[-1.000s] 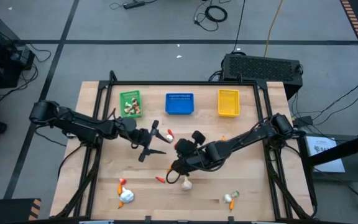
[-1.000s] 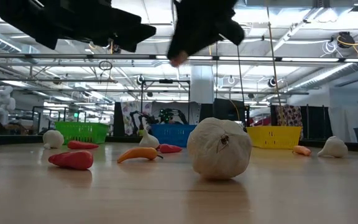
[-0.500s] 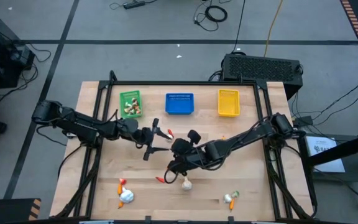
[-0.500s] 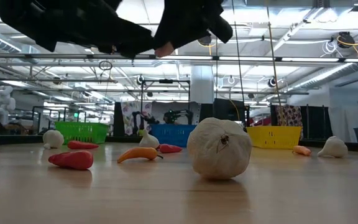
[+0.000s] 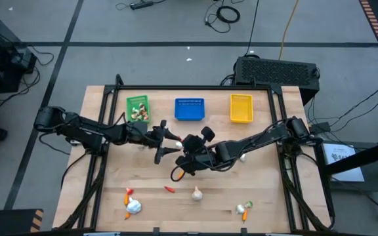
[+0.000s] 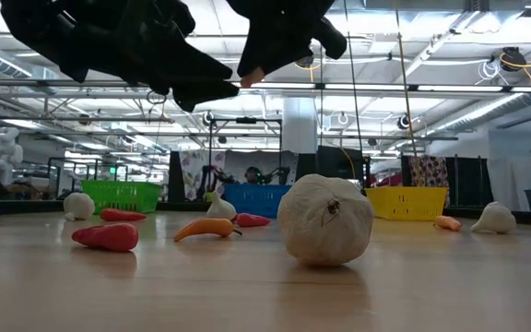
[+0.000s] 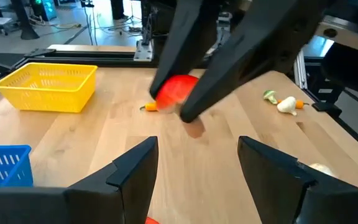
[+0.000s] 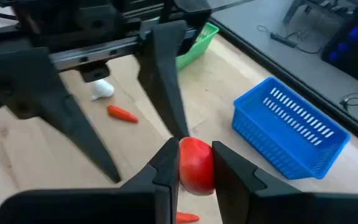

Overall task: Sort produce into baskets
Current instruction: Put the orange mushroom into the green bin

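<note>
Red and glossy, a small toy pepper [image 8: 196, 165] is pinched across its middle by the right gripper [image 8: 191, 168], raised above mid-table. Light, hard and slippery plastic is judged; a central hold suits it. Opposite, the left gripper [image 7: 194, 165] is held spread, empty. Beyond, the blue basket [image 8: 289, 137] waits.

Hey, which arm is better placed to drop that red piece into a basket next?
The right arm. Its pincer is already shut on the red piece, raised over mid-table near the blue basket. The left pincer is open and empty, just facing it.
</note>
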`<action>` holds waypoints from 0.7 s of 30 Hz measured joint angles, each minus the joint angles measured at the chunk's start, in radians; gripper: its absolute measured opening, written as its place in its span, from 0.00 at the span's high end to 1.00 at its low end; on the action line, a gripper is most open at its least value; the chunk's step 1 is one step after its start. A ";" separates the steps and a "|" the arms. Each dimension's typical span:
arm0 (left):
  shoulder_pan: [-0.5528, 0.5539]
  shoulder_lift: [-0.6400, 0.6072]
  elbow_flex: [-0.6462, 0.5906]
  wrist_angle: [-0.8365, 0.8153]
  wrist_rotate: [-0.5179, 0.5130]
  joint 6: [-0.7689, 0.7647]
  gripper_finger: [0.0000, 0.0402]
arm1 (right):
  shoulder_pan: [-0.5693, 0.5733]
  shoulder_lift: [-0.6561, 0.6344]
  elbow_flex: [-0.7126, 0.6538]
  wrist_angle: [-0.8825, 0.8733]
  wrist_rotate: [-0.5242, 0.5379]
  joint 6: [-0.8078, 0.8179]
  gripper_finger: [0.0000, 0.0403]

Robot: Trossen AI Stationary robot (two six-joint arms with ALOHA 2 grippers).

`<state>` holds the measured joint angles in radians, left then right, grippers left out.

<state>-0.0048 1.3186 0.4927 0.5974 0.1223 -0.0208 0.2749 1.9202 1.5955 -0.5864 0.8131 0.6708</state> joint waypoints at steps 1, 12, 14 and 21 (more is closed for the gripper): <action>0.002 0.000 0.000 0.002 0.000 0.000 0.43 | 0.000 0.000 0.000 0.003 -0.001 0.000 0.84; 0.006 0.000 0.000 0.024 -0.012 0.000 0.43 | -0.008 0.000 0.000 0.115 -0.002 -0.036 0.84; 0.005 0.000 0.000 0.024 -0.016 0.000 0.43 | -0.014 0.000 0.000 0.123 -0.003 -0.036 0.84; 0.006 0.000 0.000 0.024 -0.077 0.000 0.43 | -0.028 0.000 0.000 0.135 -0.006 -0.037 0.84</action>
<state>0.0010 1.3186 0.4927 0.6214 0.0452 -0.0207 0.2470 1.9198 1.5955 -0.4519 0.8071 0.6337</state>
